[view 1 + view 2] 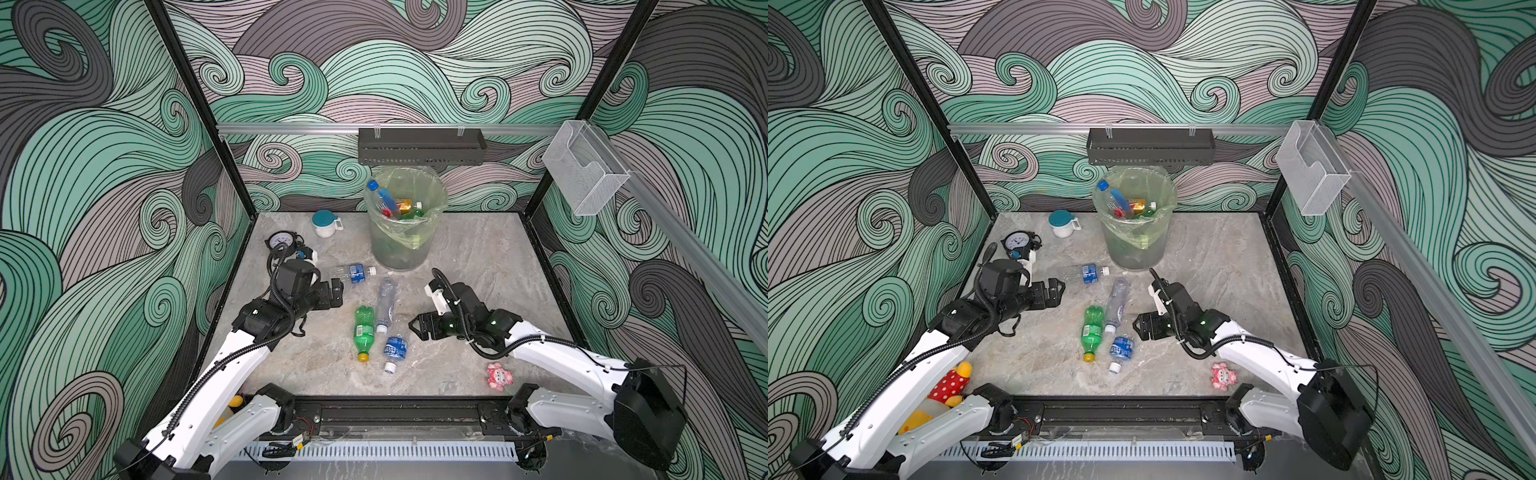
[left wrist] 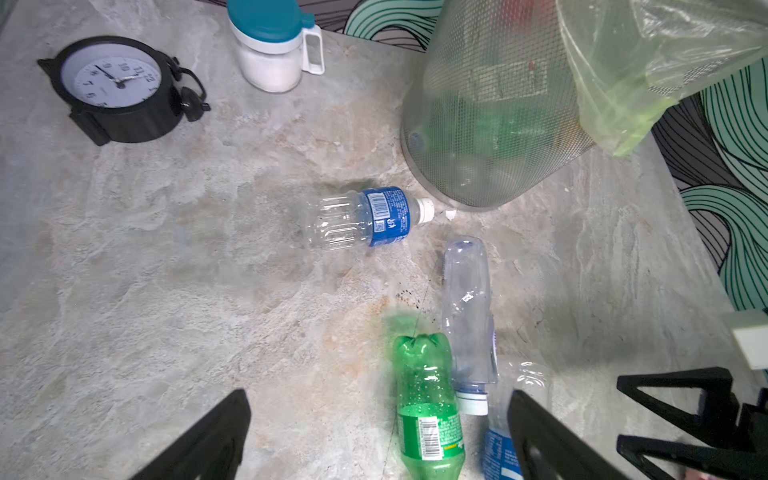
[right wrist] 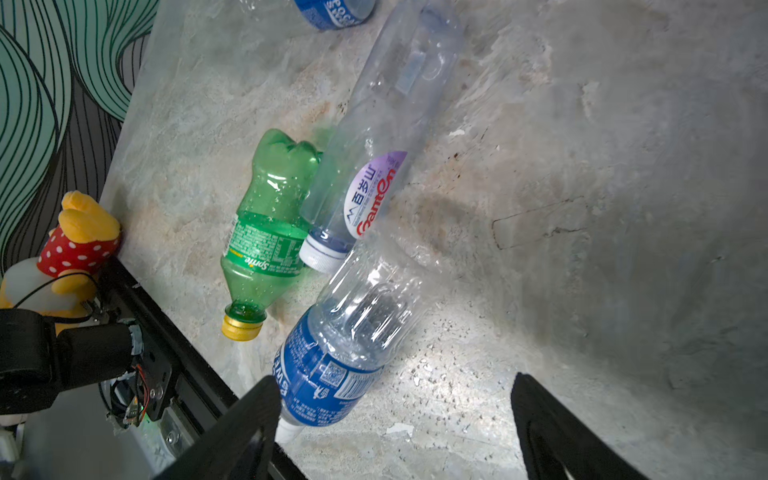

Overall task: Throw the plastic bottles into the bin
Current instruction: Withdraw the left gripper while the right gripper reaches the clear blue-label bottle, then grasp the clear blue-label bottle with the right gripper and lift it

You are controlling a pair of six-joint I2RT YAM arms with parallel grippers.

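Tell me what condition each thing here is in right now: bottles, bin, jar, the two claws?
bin: upright, bag-lined, holds several bottles.
green bottle: lying on its side, yellow cap on.
tall clear bottle: lying on its side, capped.
blue-labelled bottle by the bin: lying down, white cap on.
blue-labelled bottle at the front: lying down, white cap on.
white jar: upright, teal lid shut.
left gripper: open, empty.
right gripper: open, empty.
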